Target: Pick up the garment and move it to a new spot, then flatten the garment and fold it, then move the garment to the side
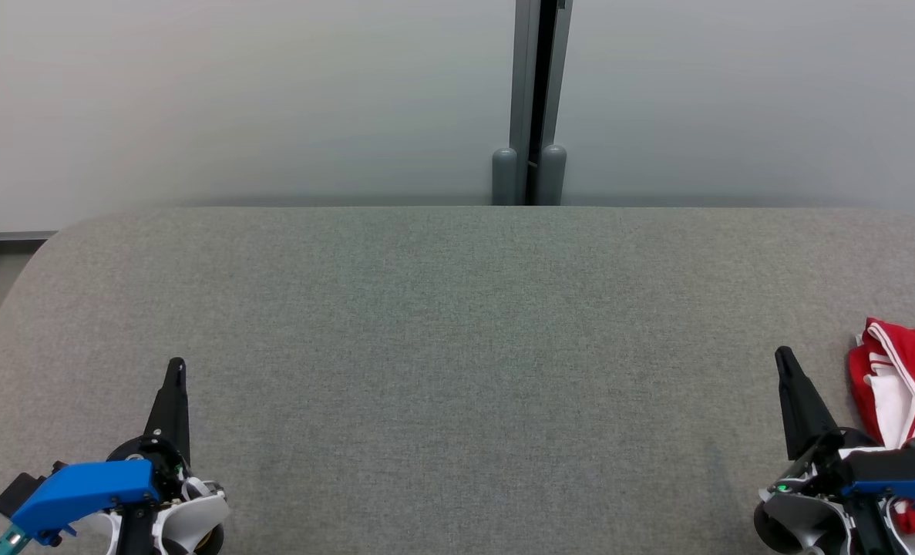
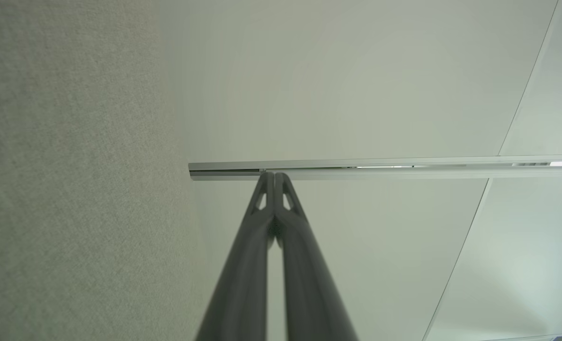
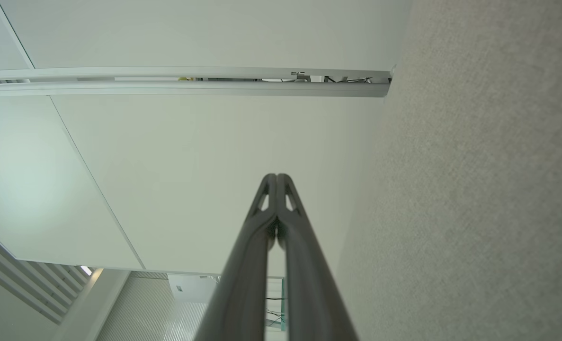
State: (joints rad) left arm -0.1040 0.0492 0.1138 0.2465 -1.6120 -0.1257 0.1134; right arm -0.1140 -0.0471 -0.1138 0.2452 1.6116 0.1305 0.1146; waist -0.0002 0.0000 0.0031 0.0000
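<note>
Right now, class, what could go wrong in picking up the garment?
1. The red garment lies bunched at the head view's right edge, partly cut off, so a grasp point is hard to judge.
2. The right tool is shut beside it; reaching unopened may only push it away.

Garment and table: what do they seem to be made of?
Garment: soft thin cloth, red with white stripes, perhaps a sports knit; it lies crumpled in loose folds. Table: covered in grey matte fabric, felt-like or woven; a fine speckled grain shows, no shine. Its core is hidden.
</note>
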